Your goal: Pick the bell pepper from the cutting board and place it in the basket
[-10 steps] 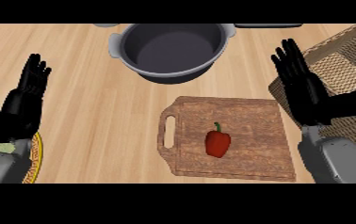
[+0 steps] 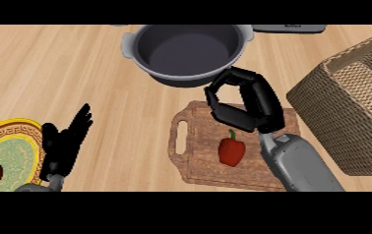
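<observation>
Wicker basket stood just right of the board, nothing visible inside. Above the board sat a grey pot, empty. The right hand hung over the board's upper part, fingers curled, holding nothing. The pepper lay mid-board just below those fingers, stem pointing up. The left hand rested open, well left.

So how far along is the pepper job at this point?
Nothing is done yet: the bell pepper lies on the cutting board. In hand: the right hand is above the board, fingers curled, holding nothing. Left: grasping, carrying to the basket. The left hand rests open.
</observation>
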Motion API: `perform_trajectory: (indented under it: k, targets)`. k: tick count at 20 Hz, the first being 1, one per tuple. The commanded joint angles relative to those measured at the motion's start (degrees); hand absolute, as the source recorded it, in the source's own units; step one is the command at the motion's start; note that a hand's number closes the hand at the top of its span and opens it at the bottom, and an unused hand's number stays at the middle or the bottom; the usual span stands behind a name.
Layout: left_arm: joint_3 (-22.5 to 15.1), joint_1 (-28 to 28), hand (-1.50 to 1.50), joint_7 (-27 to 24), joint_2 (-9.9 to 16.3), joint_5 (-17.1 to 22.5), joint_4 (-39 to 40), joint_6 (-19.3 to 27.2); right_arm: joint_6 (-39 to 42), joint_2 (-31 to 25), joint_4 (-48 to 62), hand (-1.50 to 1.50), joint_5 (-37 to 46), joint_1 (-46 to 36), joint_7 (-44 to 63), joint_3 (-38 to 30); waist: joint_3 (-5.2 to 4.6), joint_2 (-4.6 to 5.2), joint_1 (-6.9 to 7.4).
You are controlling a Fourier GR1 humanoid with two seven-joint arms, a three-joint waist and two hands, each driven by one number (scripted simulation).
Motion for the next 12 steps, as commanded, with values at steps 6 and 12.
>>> perform_trajectory:
  k: [6, 12]
  targets:
    - [-2.15, 4.08, 0.00, 6.51, 0.03, 0.80, 0.31, -0.64, -18.51, 8.89, 9.29, -1.50, 27.16, -7.59, 16.95, 17.06, -0.35, -0.93, -1.12]
    - [-1.04, 6.21, 0.00, 5.72, 0.31, 1.06, 0.07, 0.07, -9.40, -6.60, 10.08, -1.50, 39.55, -16.62, 36.50, 16.09, -0.65, -2.40, -4.01]
